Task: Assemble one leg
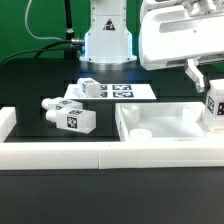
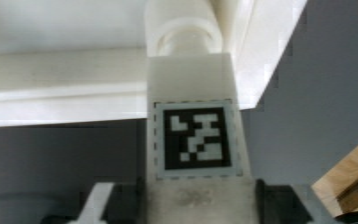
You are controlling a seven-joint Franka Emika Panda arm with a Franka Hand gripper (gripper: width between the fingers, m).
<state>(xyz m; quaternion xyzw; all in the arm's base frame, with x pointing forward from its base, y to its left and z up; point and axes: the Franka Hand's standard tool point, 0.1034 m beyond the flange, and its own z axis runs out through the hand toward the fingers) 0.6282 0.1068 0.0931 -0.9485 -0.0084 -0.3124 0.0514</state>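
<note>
While its jaws press both sides, the tool (image 2: pixel 197 204) grips a leg (image 2: pixel 197 120) by the panel (image 1: pixel 168 122).

White leg (image 2: pixel 199 88) bears a black-and-white checked tag (image 2: pixel 197 138).

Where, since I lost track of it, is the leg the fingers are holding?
In the exterior view, the leg stands upright at the far right edge, clamped in the fingers at the white panel's right corner.
</note>
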